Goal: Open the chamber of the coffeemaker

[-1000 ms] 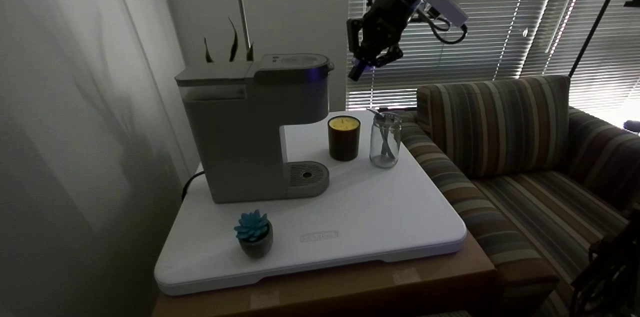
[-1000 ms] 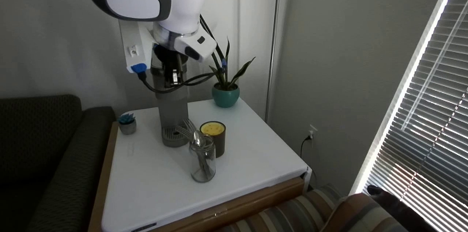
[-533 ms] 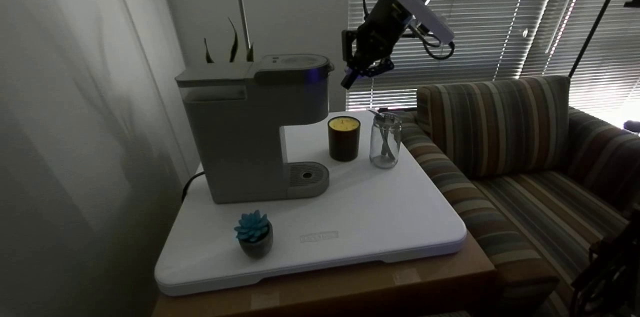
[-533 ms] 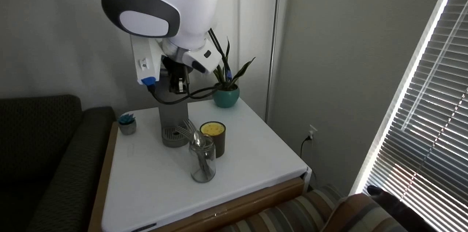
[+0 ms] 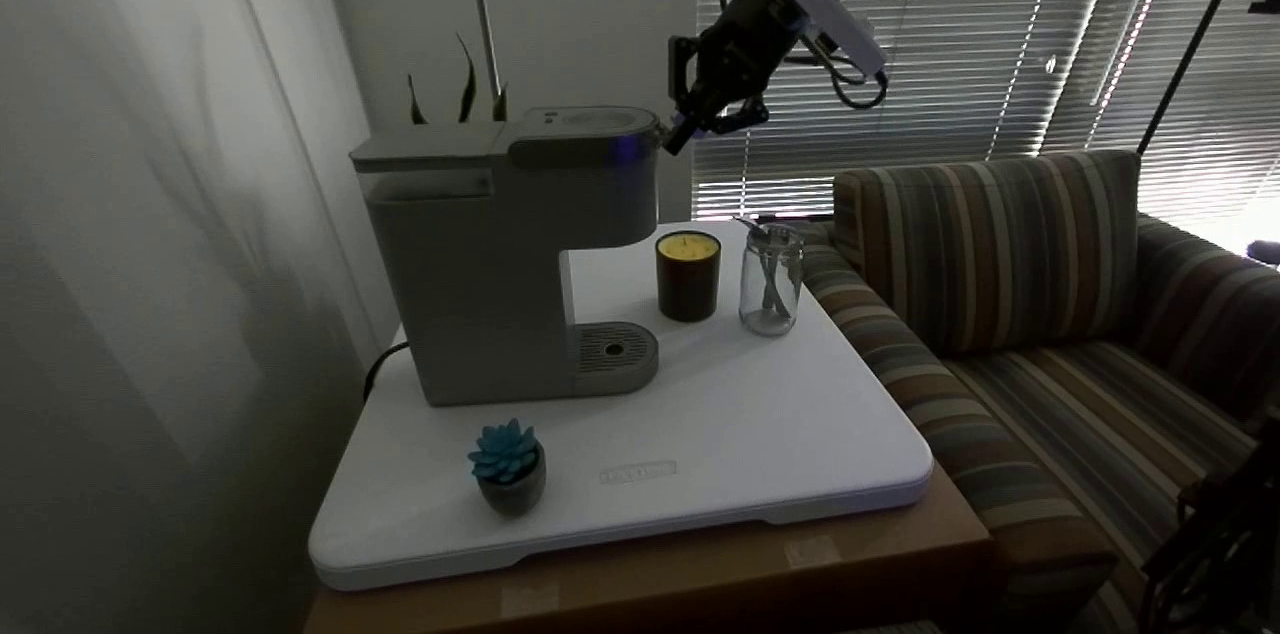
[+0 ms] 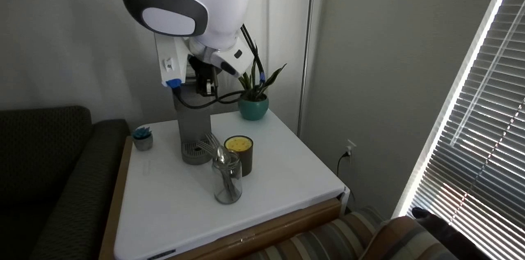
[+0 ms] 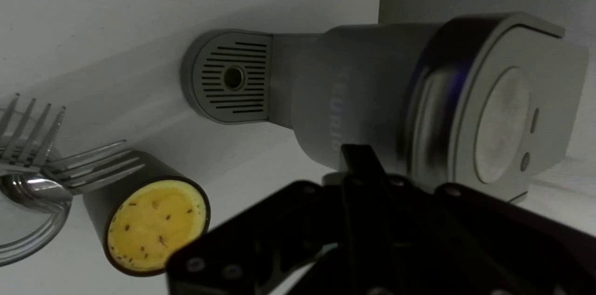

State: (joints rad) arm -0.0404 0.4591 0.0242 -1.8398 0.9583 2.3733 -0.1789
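In an exterior view, with the coffeemaker [image 5: 480,284] as hub of the dial, I had a pale wall [image 5: 140,214] at nine o'clock and the leaves of a plant [image 5: 467,96] at twelve, behind it. The white tabletop [image 5: 780,424] lay on a brown base [image 5: 650,589]; a small potted blue succulent [image 5: 503,457] stood on it at six. At three a dark candle [image 5: 688,289] came next, then, just beside it, a glass jar [image 5: 767,324] with cutlery [image 6: 222,155] leaning inside. Farther off, slatted blinds [image 5: 950,44] hung at two and a striped armchair [image 5: 1000,264] filled three; the room was dim.

The coffeemaker stood upright toward ten o'clock on the tabletop, its lid [image 5: 590,120] down. Its long axis ran from nine to three, with the drip tray [image 5: 640,354] pointing to three; in the wrist view that tray pointed to nine. I held my gripper [image 5: 677,140] at two, by the lid's front; my fingers [image 7: 358,160] were narrow, tips together. Whether they touched the handle [image 7: 433,123], I could not tell.
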